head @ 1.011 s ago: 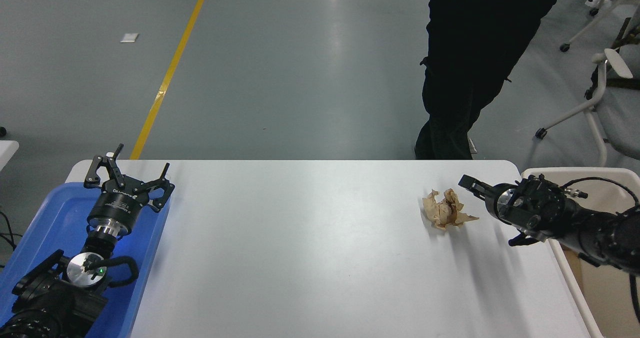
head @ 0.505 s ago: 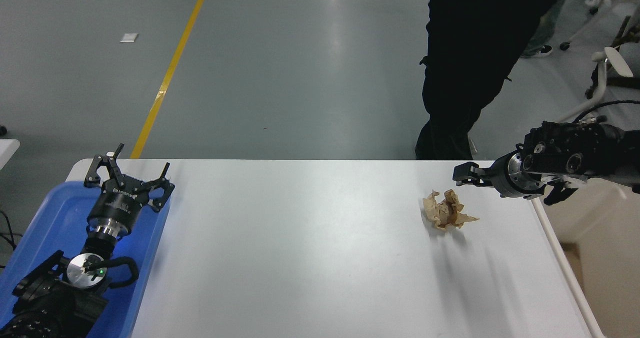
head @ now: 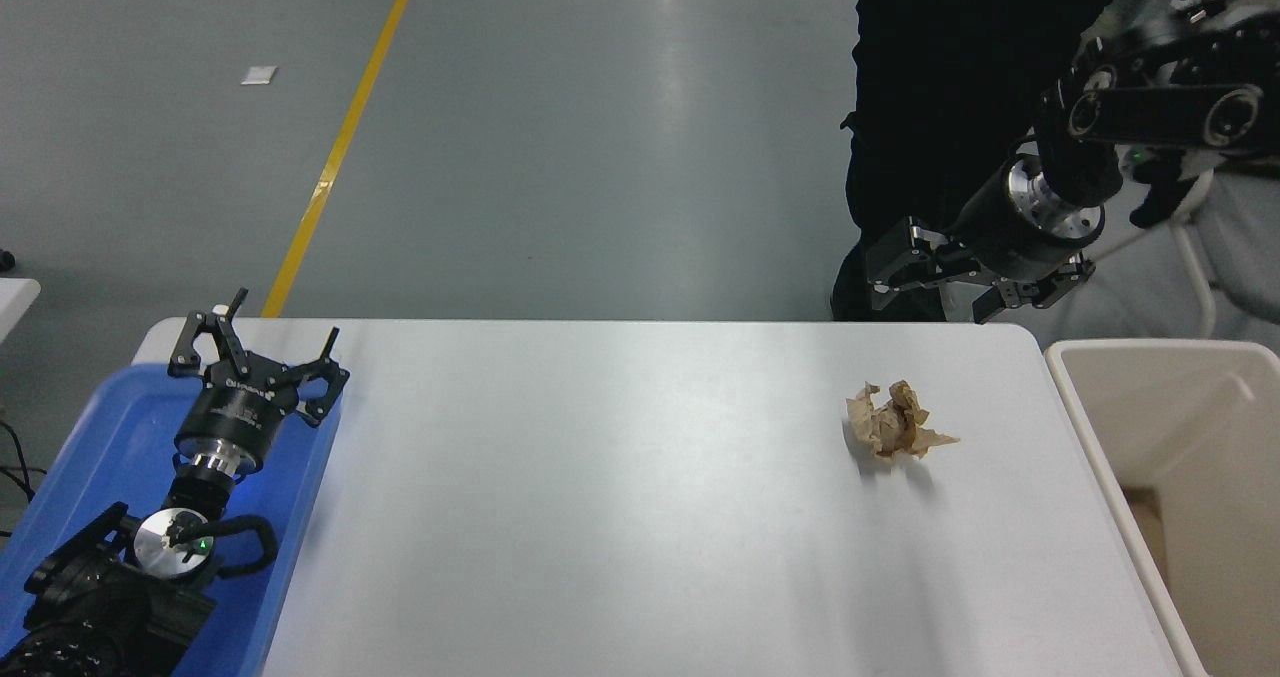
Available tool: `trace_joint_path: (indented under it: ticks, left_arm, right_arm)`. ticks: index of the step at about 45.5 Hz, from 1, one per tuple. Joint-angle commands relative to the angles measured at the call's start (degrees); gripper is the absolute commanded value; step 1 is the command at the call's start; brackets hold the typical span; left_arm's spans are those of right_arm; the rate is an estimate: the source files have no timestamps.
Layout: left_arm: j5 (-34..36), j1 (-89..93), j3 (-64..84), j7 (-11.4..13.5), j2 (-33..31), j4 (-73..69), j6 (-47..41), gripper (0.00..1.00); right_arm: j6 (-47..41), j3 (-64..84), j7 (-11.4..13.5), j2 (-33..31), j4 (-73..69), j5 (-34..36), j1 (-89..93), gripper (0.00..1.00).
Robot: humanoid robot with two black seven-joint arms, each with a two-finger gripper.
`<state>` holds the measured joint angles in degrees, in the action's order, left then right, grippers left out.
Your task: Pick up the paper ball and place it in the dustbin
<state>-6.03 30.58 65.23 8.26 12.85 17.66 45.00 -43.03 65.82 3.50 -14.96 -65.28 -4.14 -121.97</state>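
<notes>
While the right end effector (head: 935,282) hangs raised high above the worktop, its fingers are spread apart and hold nothing. It points down and to the left, with its silver wrist collar and black arm running up toward the picture's top right corner, in front of a person in dark clothes (head: 950,107) standing at the far side.

Lower than that end effector and well apart from it, the paper ball (head: 896,422) lies on the white worktop (head: 620,497), toward its right end. It is a tan-brown wad, wrinkly, with jagged corners sticking out and a flat flap pointing right; a soft shadow falls just in front of it.

Right of the worktop stands the dustbin (head: 1085,407), cream-beige with a thick rounded rim, close beside the worktop's edge.

At the lower left, the left end effector (head: 262,342) is parked over a blue tray (head: 90,457), fingers apart and holding nothing.
</notes>
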Motion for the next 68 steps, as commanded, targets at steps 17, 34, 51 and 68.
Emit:
trace_joint_path:
  ticks: [17,34,51,68]
  left_arm:
    - [0.1,0.0,0.1,0.0,0.0,0.0,0.0,0.99]
    - [0.1,0.0,0.1,0.0,0.0,0.0,0.0,0.99]
    - [0.1,0.1,0.0,0.0,0.0,0.1,0.0,0.99]
    - [0.1,0.1,0.0,0.0,0.0,0.0,0.0,0.99]
  right_arm:
    - [-2.0,3.4,-0.1,6.5,-1.7,0.4,-6.6,1.00]
    - [-2.0,3.1,-0.2,6.5,-1.4,7.7,-1.3,1.00]
    - [27.1,2.8,-0.2,8.5,-1.1,6.6,17.6,1.00]
    - [40.9,2.5,0.0,14.7,14.9,5.4,40.6,1.00]
